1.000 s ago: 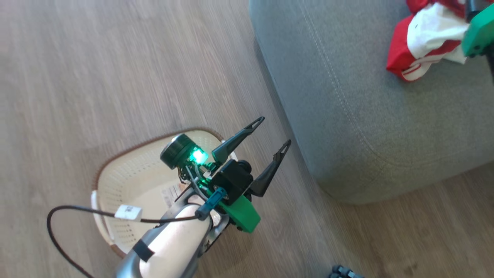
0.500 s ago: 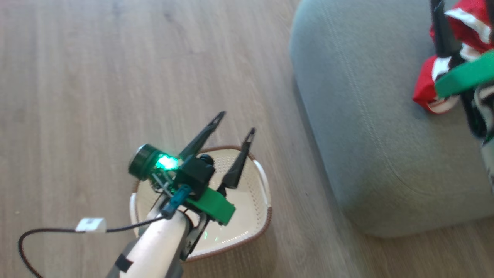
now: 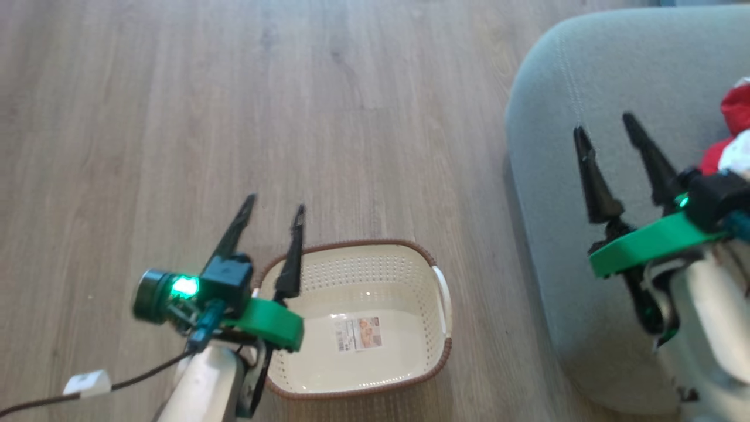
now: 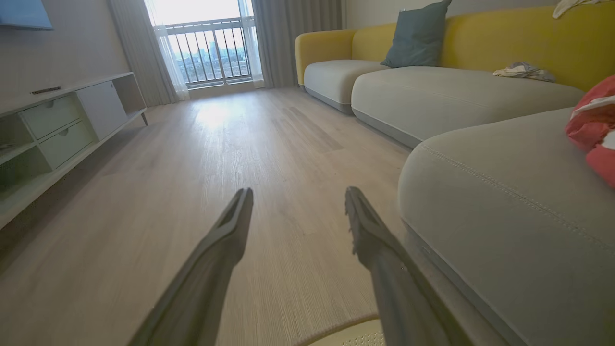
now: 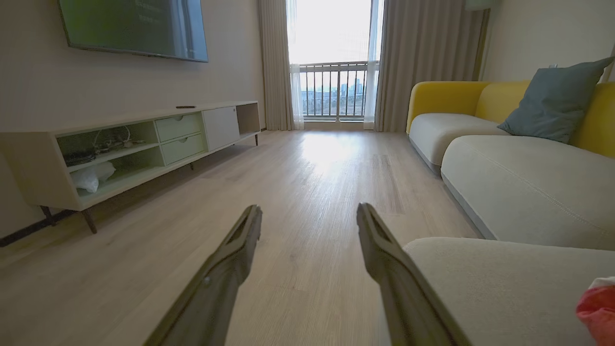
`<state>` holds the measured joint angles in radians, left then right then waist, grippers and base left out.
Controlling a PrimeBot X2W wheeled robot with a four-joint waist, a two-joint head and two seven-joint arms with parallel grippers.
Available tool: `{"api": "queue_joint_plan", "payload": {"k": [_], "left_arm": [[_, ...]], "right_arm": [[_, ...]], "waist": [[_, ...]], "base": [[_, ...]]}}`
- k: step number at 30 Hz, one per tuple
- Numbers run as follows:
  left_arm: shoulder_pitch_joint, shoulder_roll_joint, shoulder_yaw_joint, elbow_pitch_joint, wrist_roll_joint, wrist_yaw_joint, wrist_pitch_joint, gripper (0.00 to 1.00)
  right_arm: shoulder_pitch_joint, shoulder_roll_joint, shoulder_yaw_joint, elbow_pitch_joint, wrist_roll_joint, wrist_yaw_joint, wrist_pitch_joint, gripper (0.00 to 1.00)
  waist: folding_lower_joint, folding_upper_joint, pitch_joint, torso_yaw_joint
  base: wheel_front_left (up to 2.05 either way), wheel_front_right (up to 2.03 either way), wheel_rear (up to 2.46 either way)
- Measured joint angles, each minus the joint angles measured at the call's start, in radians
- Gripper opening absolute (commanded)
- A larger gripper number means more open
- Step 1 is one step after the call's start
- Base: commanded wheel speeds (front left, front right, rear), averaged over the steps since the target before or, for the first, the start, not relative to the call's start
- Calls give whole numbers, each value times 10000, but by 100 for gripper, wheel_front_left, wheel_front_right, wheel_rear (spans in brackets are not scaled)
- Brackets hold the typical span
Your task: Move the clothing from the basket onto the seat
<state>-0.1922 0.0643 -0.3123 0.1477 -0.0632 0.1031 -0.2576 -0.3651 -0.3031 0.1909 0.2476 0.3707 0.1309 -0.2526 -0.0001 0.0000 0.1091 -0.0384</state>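
Wood floor (image 3: 351,88) bore the bare basket (image 3: 410,258) — clothing (image 3: 735,108) lay right, on the seat (image 3: 551,76). Right gripper (image 3: 604,124) had withdrawn from it; left gripper (image 3: 276,204) likewise gaped wide, empty.

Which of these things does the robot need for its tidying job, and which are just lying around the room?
For the job:
red clothing, lying on the seat
cream basket, nothing in it but its sticker
grey-green seat

Just lying about:
blue-grey cushion on the yellow sofa
crumpled cloth on a far sofa cushion
TV cabinet
wall TV
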Motion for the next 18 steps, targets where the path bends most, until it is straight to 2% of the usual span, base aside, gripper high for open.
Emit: {"api": "queue_joint_plan", "payload": {"k": [6,12,18], "left_arm": [[506,-59,543,21,29,253,0,100],[1038,-94,786,115,107,771,0,100],[1264,-117,767,253,67,1124,2,100]], "right_arm": [[807,723,-198,75,-29,0,0,100],[1817,1450,-512,316,-617,0,2,100],[2446,1785,-619,428,-918,0,2,100]], "waist": [[0,0,-292,381],[0,0,-552,594],[0,0,-582,733]], "base": [[0,0,0],[0,0,0],[0,0,0]]}}
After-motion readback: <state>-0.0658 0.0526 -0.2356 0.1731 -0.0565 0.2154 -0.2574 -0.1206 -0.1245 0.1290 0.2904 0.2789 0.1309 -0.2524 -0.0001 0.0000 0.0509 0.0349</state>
